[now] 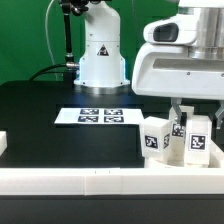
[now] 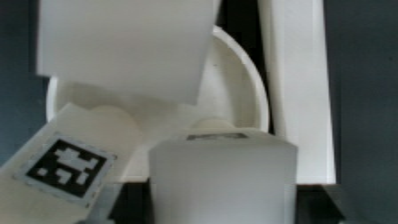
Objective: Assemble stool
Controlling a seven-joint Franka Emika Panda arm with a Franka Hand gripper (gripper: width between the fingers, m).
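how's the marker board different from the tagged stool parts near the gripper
The marker board lies flat on the black table; the tagged stool parts stand upright and chunky.
The marker board sits alone mid-table; the stool parts cluster against the white border rail, under the gripper.
Both are white with black-and-white square tags.

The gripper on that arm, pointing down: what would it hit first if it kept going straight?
Probably the chunky white plastic legs with black-and-white tags right beneath the gripper; depth is unclear, and the wrist view shows a white leg close between its fingers.
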